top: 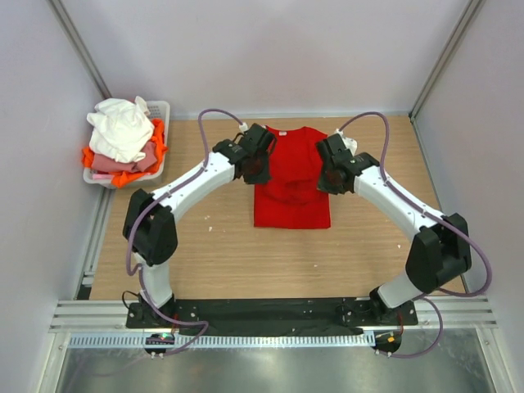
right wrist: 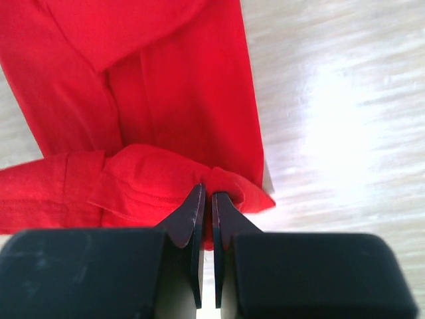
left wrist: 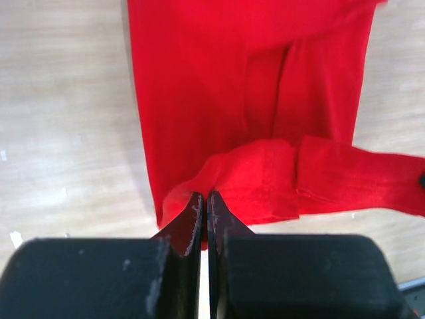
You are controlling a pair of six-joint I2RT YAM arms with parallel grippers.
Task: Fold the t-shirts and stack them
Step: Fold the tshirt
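The red t-shirt (top: 292, 188) lies on the wooden table at the middle back, its sides folded in. My left gripper (top: 255, 164) is shut on the shirt's left hem corner; the left wrist view shows red cloth (left wrist: 252, 179) pinched between its jaws. My right gripper (top: 332, 168) is shut on the right hem corner; the right wrist view shows red cloth (right wrist: 153, 179) bunched at its jaws. Both hold the hem lifted and folded toward the collar. White (top: 121, 127), pink (top: 123, 164) and orange (top: 157, 139) t-shirts are heaped in the basket at the far left.
A white slotted basket (top: 160, 110) stands at the back left corner of the table. Grey walls close in the table on three sides. Bare wood (top: 229, 254) lies in front of the red shirt.
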